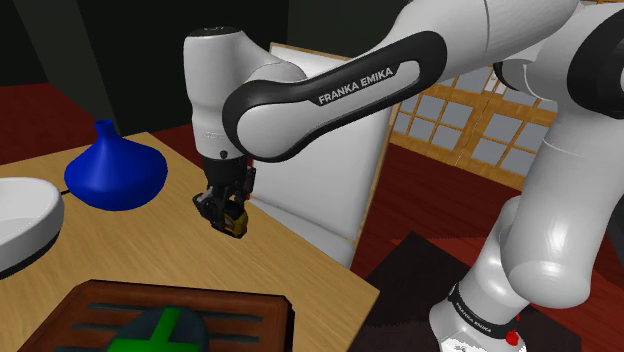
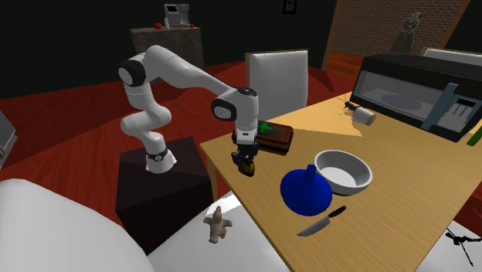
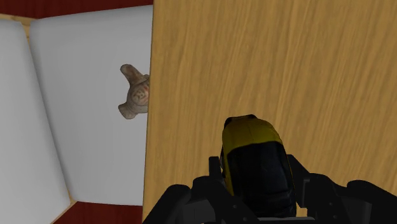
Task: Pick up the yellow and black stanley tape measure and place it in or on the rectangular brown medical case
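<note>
The yellow and black tape measure (image 3: 254,159) is clasped between my black fingers, still resting on the wooden table (image 3: 286,63). In the shoulder view my gripper (image 1: 228,212) is over the table near its edge with the tape measure (image 1: 236,219) in it, shut on it. The brown rectangular case (image 1: 180,310) with a green cross on its lid lies nearer the camera, below and to the left of the gripper in that view. In the second exterior view the gripper (image 2: 246,162) is just in front of the case (image 2: 276,136), with the tape measure (image 2: 248,164) in it.
A blue round vase (image 1: 115,170) and a white bowl (image 1: 20,220) stand on the table to the shoulder view's left. A knife (image 2: 320,222), a microwave (image 2: 417,96) and a tipped cup (image 2: 363,116) are farther off. A white chair (image 2: 276,73) stands behind the table. A small figurine (image 3: 135,93) lies on the white seat below the table edge.
</note>
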`<action>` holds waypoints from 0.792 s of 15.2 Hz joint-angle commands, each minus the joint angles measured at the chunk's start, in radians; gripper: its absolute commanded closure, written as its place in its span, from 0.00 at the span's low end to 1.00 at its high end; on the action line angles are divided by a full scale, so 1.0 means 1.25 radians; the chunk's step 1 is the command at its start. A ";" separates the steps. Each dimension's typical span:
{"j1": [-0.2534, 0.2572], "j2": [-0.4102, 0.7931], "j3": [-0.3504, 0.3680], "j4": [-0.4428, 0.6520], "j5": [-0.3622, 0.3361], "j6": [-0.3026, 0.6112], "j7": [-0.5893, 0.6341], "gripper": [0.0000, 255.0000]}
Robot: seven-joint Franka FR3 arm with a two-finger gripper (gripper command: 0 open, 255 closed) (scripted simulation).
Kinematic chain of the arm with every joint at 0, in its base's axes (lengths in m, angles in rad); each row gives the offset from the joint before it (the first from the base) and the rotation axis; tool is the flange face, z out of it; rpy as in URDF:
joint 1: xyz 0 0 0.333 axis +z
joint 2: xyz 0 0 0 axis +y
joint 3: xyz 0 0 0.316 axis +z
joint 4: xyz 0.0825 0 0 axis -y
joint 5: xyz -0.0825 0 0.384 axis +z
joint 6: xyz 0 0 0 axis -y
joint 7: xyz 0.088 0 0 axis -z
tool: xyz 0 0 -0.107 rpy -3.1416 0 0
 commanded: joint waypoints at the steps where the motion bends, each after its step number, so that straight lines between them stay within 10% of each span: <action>1: 0.000 0.001 0.000 0.000 0.000 0.000 0.000 1.00; 12: -0.001 -0.014 0.002 0.027 0.010 -0.039 -0.008 1.00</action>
